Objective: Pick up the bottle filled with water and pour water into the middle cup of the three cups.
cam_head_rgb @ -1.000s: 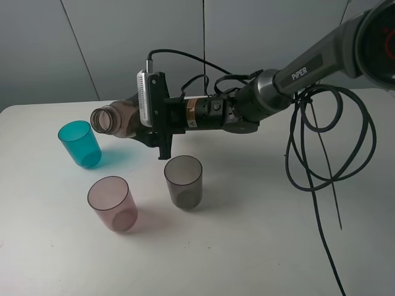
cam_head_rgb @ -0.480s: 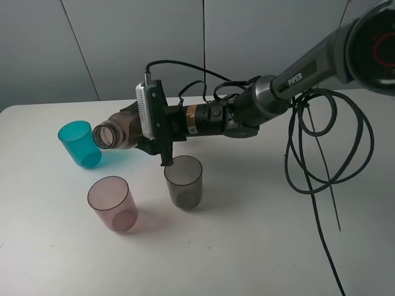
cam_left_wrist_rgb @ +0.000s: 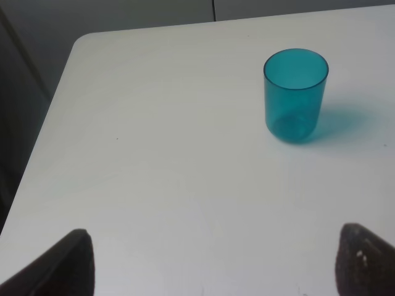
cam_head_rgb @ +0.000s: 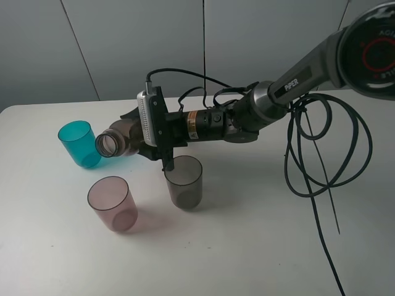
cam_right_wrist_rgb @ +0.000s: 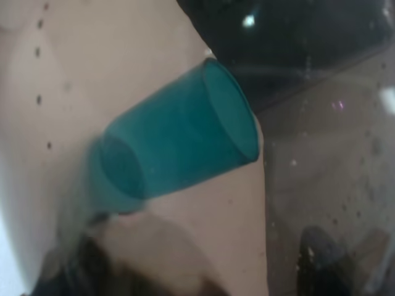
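Observation:
The smoky-brown bottle (cam_head_rgb: pixel 118 140) lies nearly level above the table, its open mouth pointing left toward the teal cup (cam_head_rgb: pixel 79 143). My right gripper (cam_head_rgb: pixel 138 134) is shut on the bottle's body. The pink middle cup (cam_head_rgb: pixel 112 203) stands in front of and below the bottle's mouth, apart from it. Just under my right wrist stands the smoky grey cup (cam_head_rgb: pixel 183 180). In the right wrist view the blurred bottle (cam_right_wrist_rgb: pixel 327 185) fills the side beside the teal cup (cam_right_wrist_rgb: pixel 179 142). My left gripper (cam_left_wrist_rgb: pixel 216 271) is open and empty, with the teal cup (cam_left_wrist_rgb: pixel 295 95) ahead of it.
The white table (cam_head_rgb: pixel 247 234) ends at a rounded corner (cam_left_wrist_rgb: pixel 86 40) on the left. Black cables (cam_head_rgb: pixel 327 154) hang in loops from the right arm down to the table on the right. A grey wall stands behind.
The right arm has sunk toward the grey cup. The bottle's mouth has dropped and shifted slightly right, tipping further down. The cups have not moved.

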Controlling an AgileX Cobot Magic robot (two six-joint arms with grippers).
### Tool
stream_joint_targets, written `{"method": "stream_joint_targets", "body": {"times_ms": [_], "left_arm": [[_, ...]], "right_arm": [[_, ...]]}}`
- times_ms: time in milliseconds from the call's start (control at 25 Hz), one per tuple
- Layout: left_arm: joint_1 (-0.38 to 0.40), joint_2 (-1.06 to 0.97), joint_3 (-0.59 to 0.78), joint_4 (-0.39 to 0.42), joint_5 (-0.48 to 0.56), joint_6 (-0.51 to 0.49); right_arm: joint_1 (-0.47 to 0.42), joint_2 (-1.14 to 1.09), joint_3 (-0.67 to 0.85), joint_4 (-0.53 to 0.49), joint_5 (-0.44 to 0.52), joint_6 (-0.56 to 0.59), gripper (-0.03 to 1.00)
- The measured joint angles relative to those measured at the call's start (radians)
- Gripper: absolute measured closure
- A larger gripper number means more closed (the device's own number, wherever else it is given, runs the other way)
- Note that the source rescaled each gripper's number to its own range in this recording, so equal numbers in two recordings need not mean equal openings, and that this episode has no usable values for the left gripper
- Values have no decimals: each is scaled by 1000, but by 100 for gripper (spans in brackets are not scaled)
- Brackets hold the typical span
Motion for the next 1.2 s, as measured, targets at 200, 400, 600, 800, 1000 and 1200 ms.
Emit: {"method": "stream_joint_targets", "body": {"times_ms": [200,400,600,800,1000,1200], "left_arm": [[0,0,0,0,0,0],[0,0,0,0,0,0],[0,0,0,0,0,2],[0,0,0,0,0,4],[0,0,0,0,0,2],[0,0,0,0,0,2]], "right_arm": [[5,0,0,0,-1,-50,97],[11,0,0,-4,-6,-84,97],[11,0,0,-4,-43,-110,97],[11,0,0,12,-44,-158,97],[11,0,0,53,-32,-193,97],[11,0,0,64,-28,-237,97]]}}
